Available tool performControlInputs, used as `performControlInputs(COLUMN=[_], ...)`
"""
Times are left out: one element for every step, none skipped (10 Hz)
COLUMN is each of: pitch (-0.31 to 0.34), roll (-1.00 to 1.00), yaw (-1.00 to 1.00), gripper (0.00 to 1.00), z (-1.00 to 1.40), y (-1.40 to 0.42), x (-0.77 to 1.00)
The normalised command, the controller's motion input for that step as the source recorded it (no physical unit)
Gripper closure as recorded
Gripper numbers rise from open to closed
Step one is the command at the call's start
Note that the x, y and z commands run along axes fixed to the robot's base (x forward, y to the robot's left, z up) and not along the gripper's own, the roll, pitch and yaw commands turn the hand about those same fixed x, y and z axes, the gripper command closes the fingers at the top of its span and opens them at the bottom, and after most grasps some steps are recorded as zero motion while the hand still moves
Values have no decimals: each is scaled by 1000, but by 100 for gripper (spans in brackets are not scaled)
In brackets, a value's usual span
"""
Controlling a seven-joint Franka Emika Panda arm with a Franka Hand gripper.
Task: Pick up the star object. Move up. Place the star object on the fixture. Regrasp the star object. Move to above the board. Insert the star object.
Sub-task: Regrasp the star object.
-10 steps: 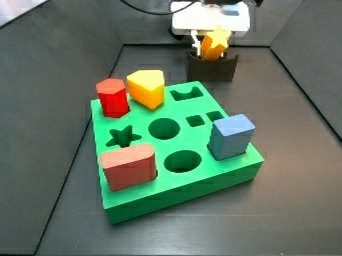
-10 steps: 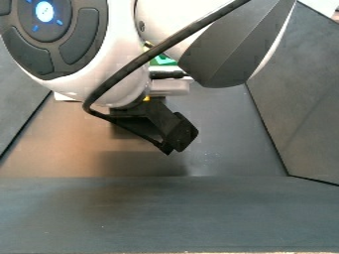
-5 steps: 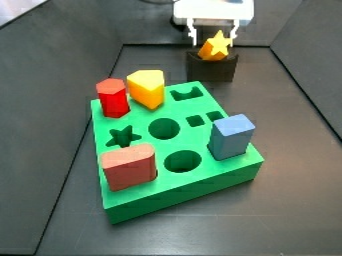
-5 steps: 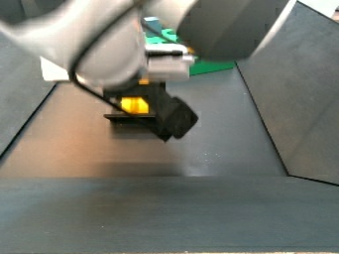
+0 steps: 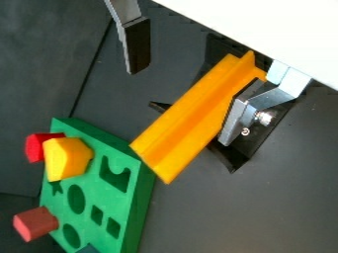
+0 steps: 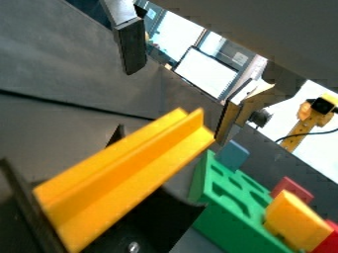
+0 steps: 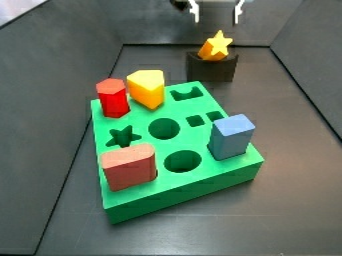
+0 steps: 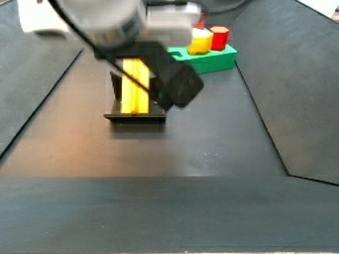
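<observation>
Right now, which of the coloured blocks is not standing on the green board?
The star object: orange-yellow, it rests alone on the dark fixture behind the board. The red, yellow and blue blocks all stand on the board. The gripper is open above it.

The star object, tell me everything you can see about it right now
The star object is an orange-yellow, plastic-looking prism with ridged sides and a star-shaped end face. It rests on the dark fixture at the far end of the floor, behind the green board. In a side view it lies lengthwise in the fixture. Nothing grips it: the gripper hangs above, open, its fingers apart from the prism.
</observation>
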Motion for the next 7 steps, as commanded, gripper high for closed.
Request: performControlInputs(pitch=[72,70,62,54,48,45,41], roll=[1000,1000,1000,1000,1000,1000,1000], yaw=[15,15,14,13,12,11,11], gripper=[0,0,0,0,0,0,0], z=[850,804,779,733,669,577,380], y=[-1000,-1000,-1000,-1000,-1000,-1000,-942], x=[8,9,-14,-43,-58,-63,-60])
